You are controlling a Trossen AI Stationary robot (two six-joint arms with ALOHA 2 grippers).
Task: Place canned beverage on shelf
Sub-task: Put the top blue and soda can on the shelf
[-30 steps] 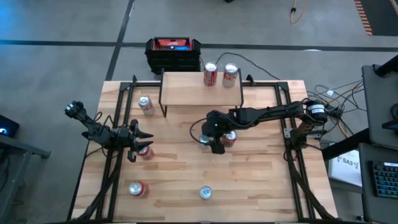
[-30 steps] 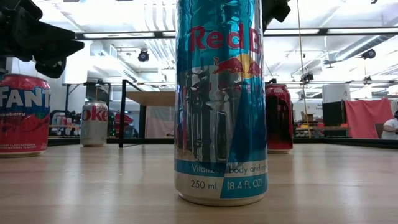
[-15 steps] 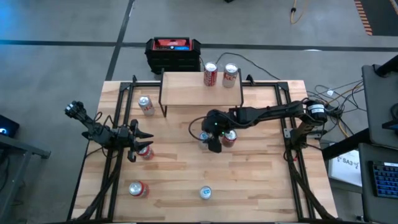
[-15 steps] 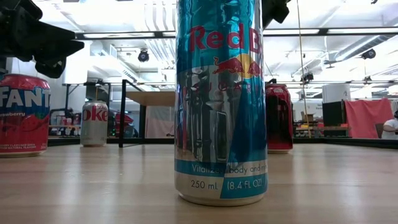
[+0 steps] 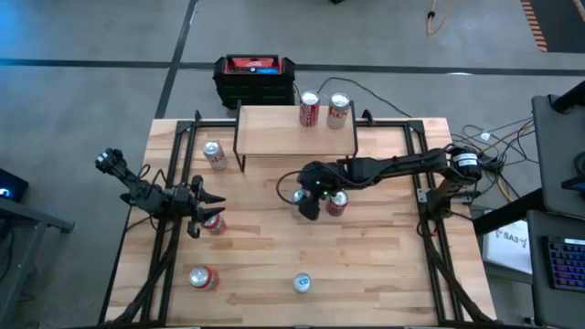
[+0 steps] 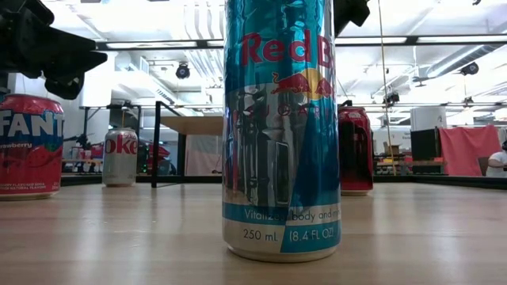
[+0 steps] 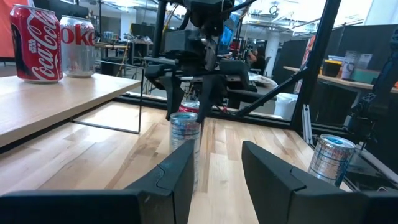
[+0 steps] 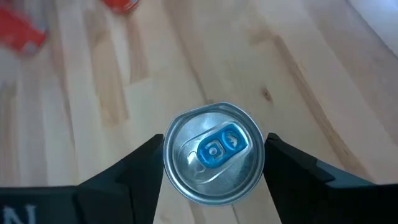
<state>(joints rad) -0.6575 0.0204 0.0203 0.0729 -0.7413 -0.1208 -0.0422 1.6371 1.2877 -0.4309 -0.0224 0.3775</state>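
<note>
Change: my right tool (image 8: 214, 163) has slid over the blue-tab can (image 8: 214, 152), just before the shelf (image 5: 294, 130).
Right tool: part shut, straddling it, not yet clearly holding.
Meaning: I judge grasp comes next.

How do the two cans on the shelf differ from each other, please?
On the shelf, the left can is red with Coca-Cola script, while the right can is silver with red lettering. In the left wrist view the red can stands nearer the camera than the silver one. Both stand upright, side by side, and look alike in size.
</note>
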